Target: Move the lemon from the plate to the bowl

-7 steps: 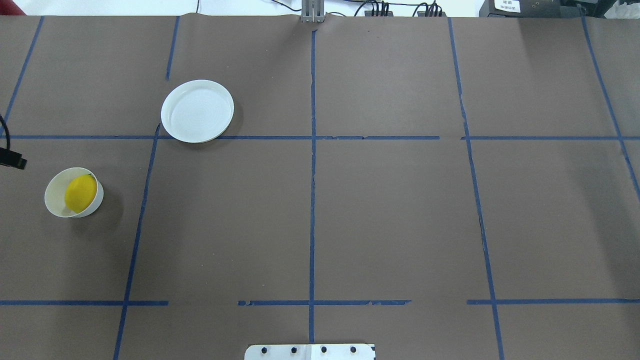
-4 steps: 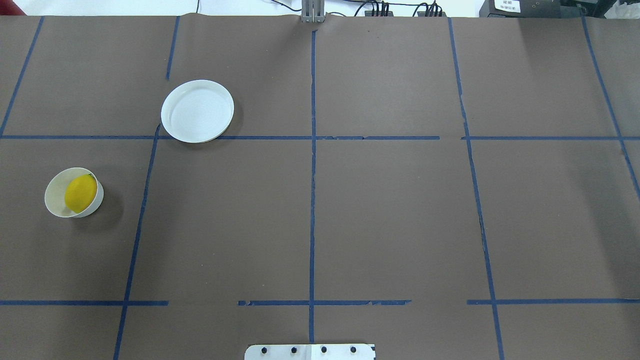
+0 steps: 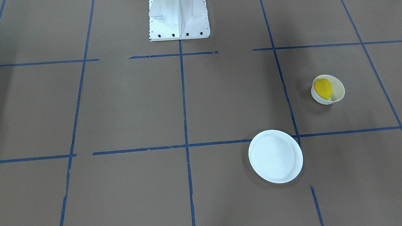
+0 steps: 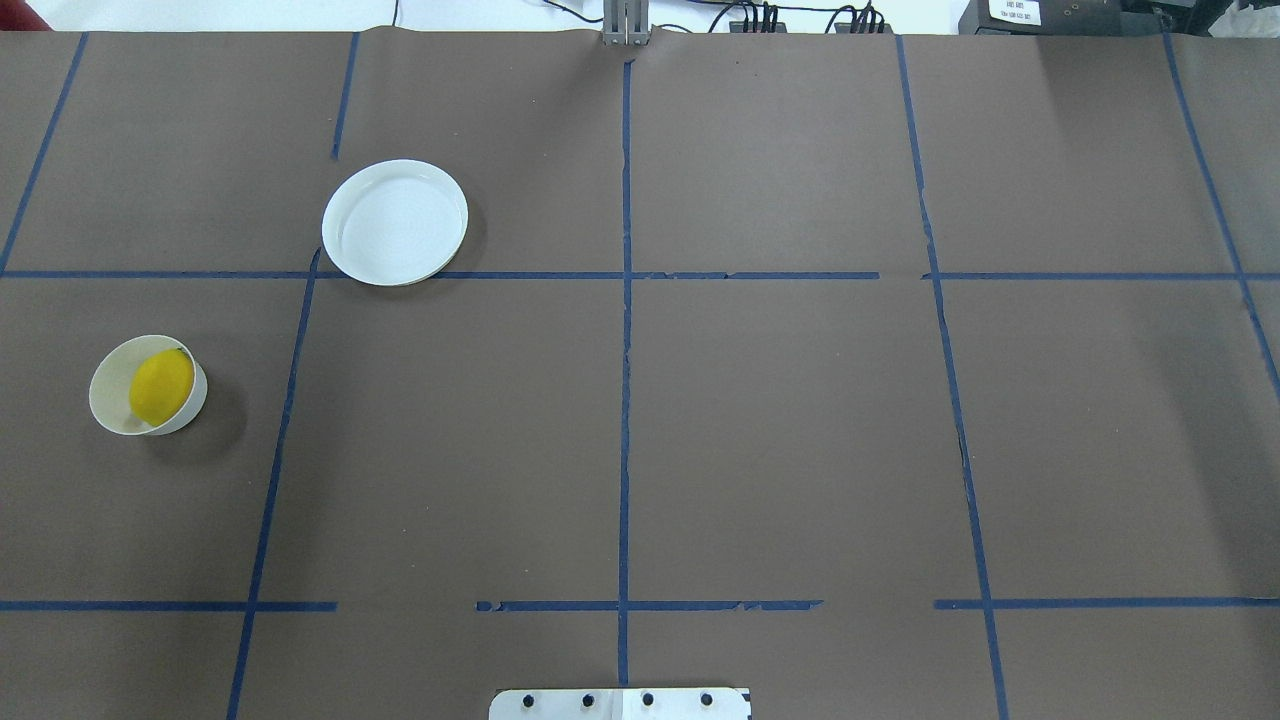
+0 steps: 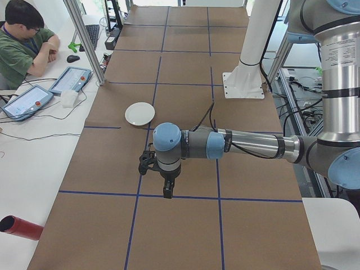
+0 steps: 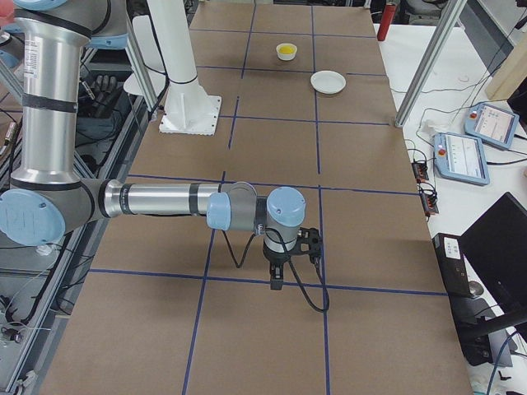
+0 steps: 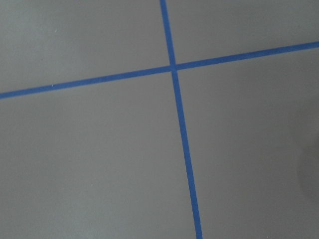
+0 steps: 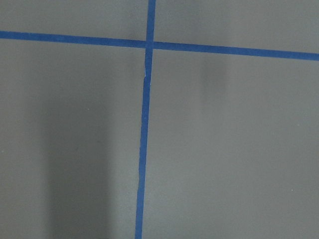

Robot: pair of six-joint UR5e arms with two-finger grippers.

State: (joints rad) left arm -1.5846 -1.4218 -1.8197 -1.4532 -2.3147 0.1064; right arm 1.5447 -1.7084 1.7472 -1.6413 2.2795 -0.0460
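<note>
Fingers: left fingers (image 5: 167, 191) and right fingers (image 6: 277, 281) hang over tabletop (image 5: 180, 236), well apart from both dishes; spread or pressed together, cannot tell. Lemon (image 4: 161, 386) lies inside bowl (image 4: 103, 400), against one wall. Plate (image 4: 395, 222) holds nothing, well apart from bowl. Judgement: transfer complete, no step left.

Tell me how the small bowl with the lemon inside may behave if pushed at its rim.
The bowl is wider than it is tall, so a push at the rim would probably slide it rather than tip it. The lemon lies against one side, so the weight seems uneven. Being oval, it may roll inside.
</note>
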